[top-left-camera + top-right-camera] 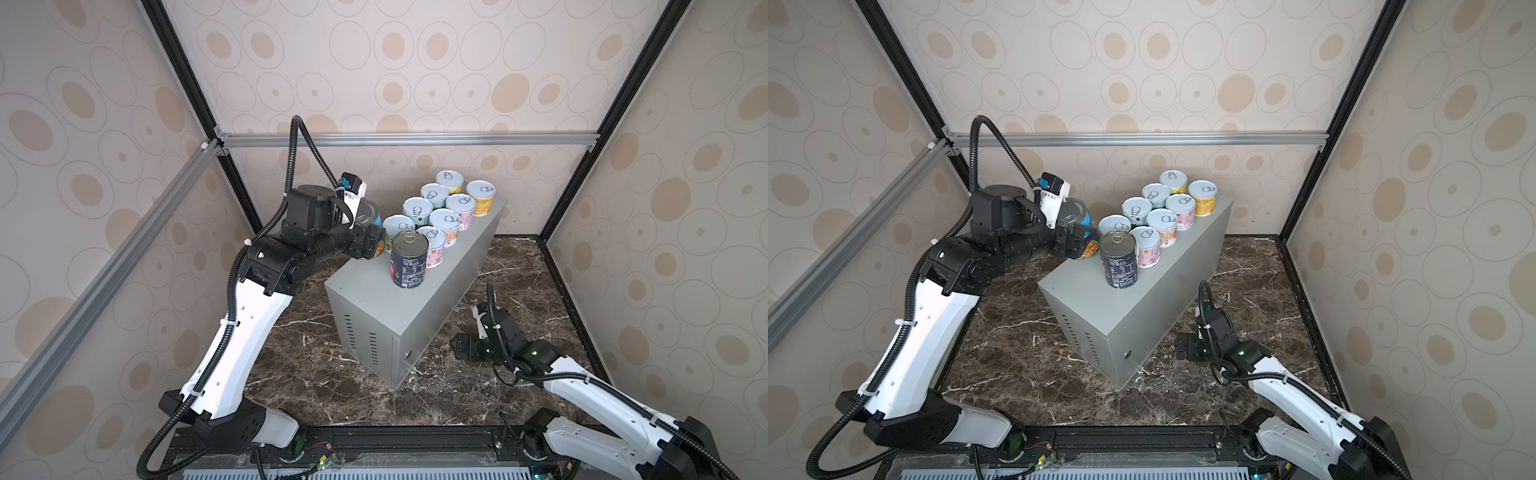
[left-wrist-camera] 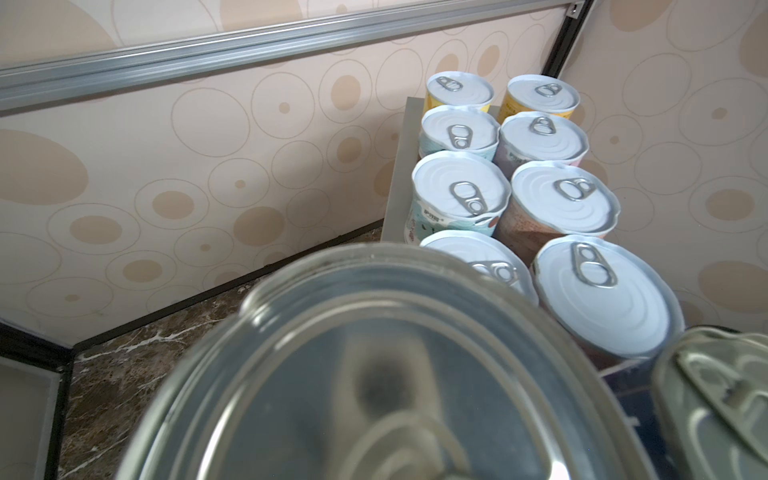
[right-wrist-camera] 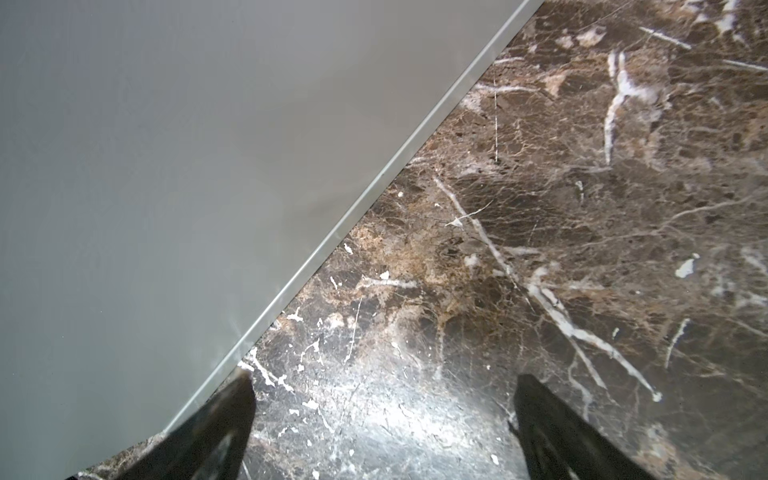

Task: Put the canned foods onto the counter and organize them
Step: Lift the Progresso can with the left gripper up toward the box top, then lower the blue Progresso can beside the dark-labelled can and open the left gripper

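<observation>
now left pincer (image 1: 368, 245) snug round a blue cylindrical can (image 1: 370, 210), seemingly upright; right pincer (image 3: 384, 382) wide over veined marble (image 3: 582, 208).

Bright even light; glare on marble (image 3: 399, 415); held can (image 2: 374, 374) blurred close; top views bowed at edges.

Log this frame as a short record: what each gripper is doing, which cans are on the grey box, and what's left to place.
left gripper: shut on the blue can, at the left edge of the counter, beside the navy can
right gripper: open, empty, low over the marble surface beside the counter
on counter: eight short cans in two rows of four; navy can upright
left to place: blue can
</observation>
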